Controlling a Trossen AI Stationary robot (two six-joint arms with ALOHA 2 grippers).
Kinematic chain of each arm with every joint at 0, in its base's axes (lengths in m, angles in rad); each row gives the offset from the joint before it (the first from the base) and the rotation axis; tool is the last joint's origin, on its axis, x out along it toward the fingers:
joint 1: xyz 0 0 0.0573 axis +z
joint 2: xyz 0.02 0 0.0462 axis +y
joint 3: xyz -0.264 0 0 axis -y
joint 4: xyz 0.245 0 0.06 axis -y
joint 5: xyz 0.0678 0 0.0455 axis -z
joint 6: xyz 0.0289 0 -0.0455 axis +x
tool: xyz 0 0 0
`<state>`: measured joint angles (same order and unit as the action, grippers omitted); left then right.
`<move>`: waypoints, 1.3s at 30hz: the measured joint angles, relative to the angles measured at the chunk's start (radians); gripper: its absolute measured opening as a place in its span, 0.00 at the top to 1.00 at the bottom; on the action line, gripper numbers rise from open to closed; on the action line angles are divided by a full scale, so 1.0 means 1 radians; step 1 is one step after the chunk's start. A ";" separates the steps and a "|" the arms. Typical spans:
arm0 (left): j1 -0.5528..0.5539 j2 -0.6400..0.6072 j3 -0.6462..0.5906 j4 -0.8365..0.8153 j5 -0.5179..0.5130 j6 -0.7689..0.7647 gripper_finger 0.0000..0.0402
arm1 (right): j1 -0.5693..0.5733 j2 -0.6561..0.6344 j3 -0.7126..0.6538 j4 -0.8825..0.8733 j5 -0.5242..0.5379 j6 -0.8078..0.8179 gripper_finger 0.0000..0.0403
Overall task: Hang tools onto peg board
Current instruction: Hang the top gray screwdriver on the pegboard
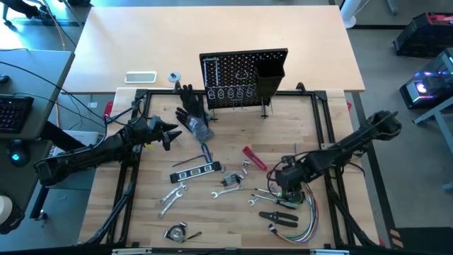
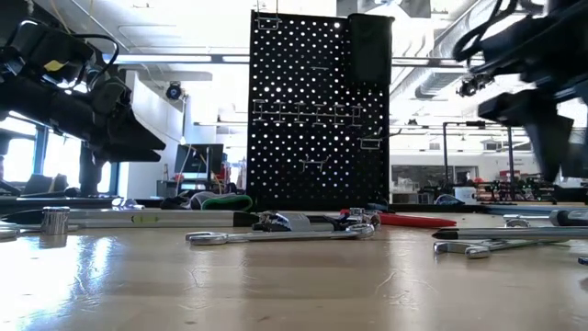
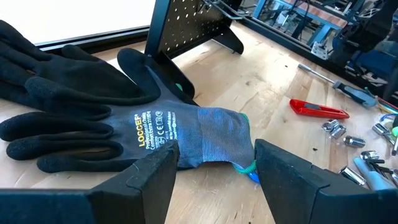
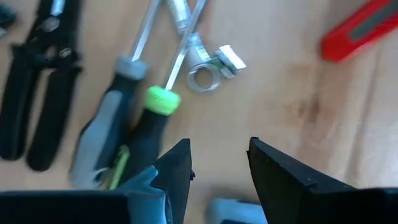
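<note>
Hovering: right tool (image 4: 219,163) parted, empty; over green-capped screwdriver (image 4: 146,134) | left tool (image 3: 214,165) parted; over glove (image 3: 93,112)

- We see a table (image 1: 141,212) of pale wood, smooth with a soft sheen.
- We see a glove (image 3: 93,124) of knitted cloth, its palm coated matt black and its cuff ribbed grey.
- We see a peg board (image 1: 233,71) of matt black perforated metal.
- We see wrenches (image 2: 276,236) of bright polished metal.
- We see a red tool (image 3: 318,109) of glossy plastic.
- We see screwdrivers (image 4: 134,112) with metal shafts and rubbery-looking handles.
</note>
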<state>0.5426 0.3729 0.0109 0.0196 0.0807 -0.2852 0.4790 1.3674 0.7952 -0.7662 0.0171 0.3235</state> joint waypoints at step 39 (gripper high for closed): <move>0.000 0.000 0.000 -0.001 -0.005 0.018 0.49 | 0.226 0.182 -0.122 -0.098 0.201 -0.009 0.38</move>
<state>0.5426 0.3733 0.0109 0.0185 0.0758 -0.2676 0.7052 1.5494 0.6733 -0.8643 0.2181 0.3141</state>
